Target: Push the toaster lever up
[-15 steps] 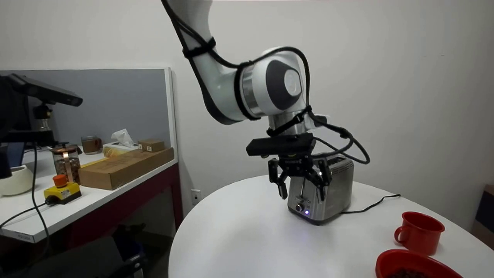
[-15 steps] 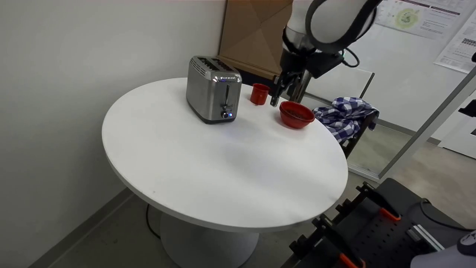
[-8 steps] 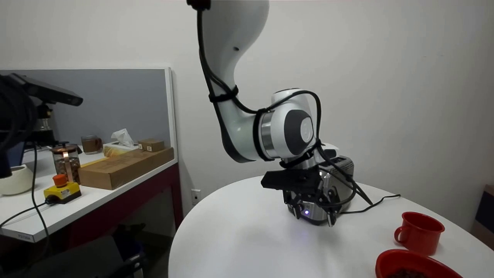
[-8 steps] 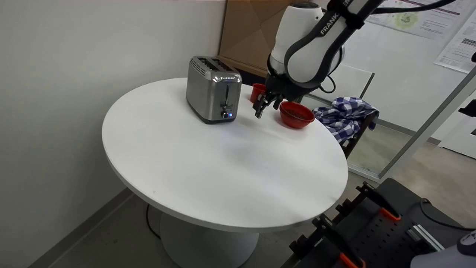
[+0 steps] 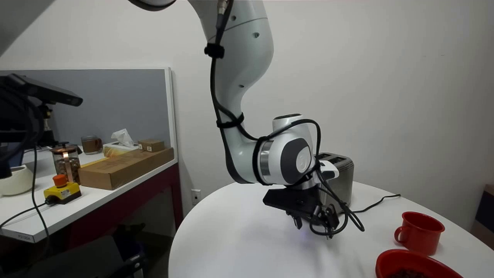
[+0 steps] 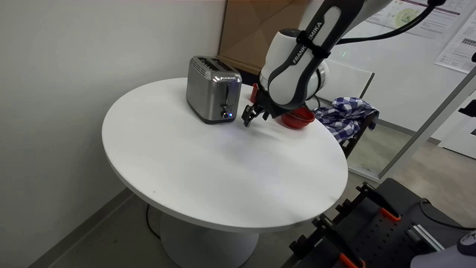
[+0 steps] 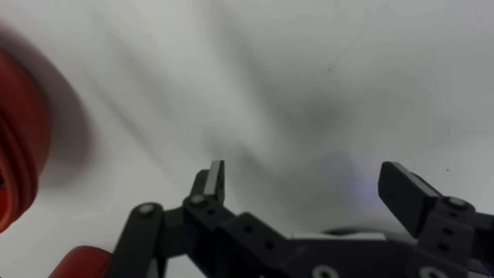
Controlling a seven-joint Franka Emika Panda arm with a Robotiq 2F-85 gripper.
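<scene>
The silver toaster (image 6: 212, 89) stands upright on the white table, with its slotted front and lit dial showing in an exterior view. Its lever (image 6: 227, 107) sits low in the vertical slot. In an exterior view the toaster (image 5: 342, 175) is partly hidden behind the arm, and its front is covered. My gripper (image 5: 313, 228) is low over the table in front of the toaster; it also shows in an exterior view (image 6: 256, 120), apart from the lever. In the wrist view the gripper (image 7: 303, 170) is open with nothing between its fingers. A dark curved edge there may be the toaster's base.
A red bowl (image 6: 297, 118) stands beside the arm and shows at the left of the wrist view (image 7: 23, 116). A red mug (image 5: 420, 231) is near it. A black cord (image 5: 376, 205) runs from the toaster across the round table (image 6: 186, 167).
The arm has come down, and the gripper has moved from above and beside the toaster to low in front of it. The gripper stays open. The toaster and lever have not moved.
</scene>
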